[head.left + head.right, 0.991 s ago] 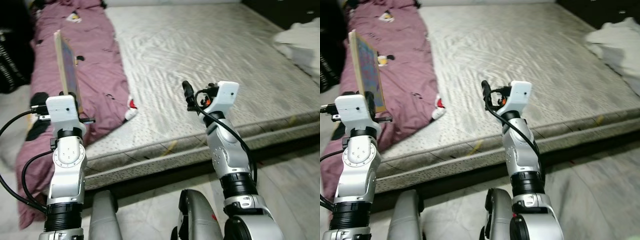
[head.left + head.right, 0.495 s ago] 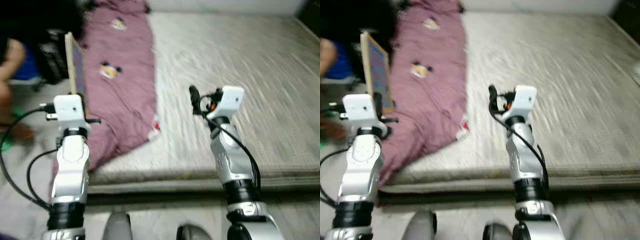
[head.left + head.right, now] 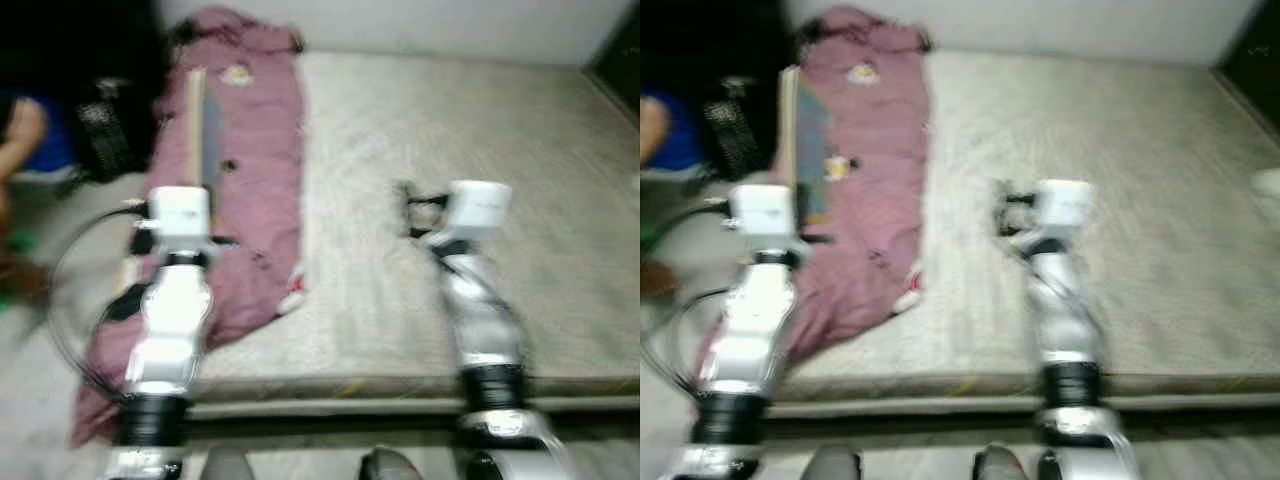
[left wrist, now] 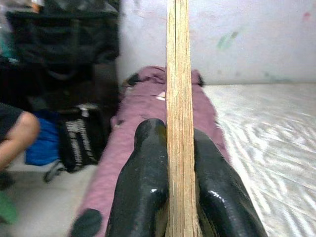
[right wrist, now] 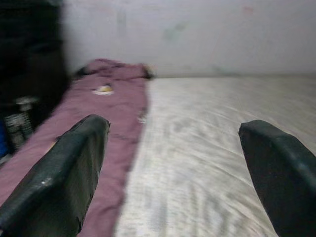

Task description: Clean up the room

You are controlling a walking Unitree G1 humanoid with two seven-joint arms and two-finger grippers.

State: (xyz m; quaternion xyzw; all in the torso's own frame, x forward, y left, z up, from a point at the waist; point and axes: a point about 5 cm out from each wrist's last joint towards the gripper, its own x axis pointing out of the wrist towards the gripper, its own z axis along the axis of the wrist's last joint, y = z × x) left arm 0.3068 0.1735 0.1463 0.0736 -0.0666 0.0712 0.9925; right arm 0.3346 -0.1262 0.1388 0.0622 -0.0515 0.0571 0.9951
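Standing before the bed (image 3: pixel 470 120), the robot holds a thin wooden board (image 4: pixel 177 98) upright in its left gripper (image 4: pixel 170 168). The two black fingers (image 4: pixel 143 173) are pressed against the board's flat faces, one on each side, so the wrist view looks along its narrow edge. The long axis of the board points up and away from the gripper, toward the wall, and in the head views its upper end stands over the purple blanket (image 3: pixel 250 150). I judge that the left arm alone decides where the board goes, and the nearest surface to lay it on is the blanket and mattress straight ahead.

The right gripper (image 5: pixel 173 163) is spread wide and carries nothing; it points over the bare grey mattress, well apart from the board. To the robot's left, beside the bed, there are dark bags (image 4: pixel 79 143) and part of a person's arm (image 4: pixel 17 136). These lie on the side where the board might swing, so a turn to the left needs care. The head views are blurred.
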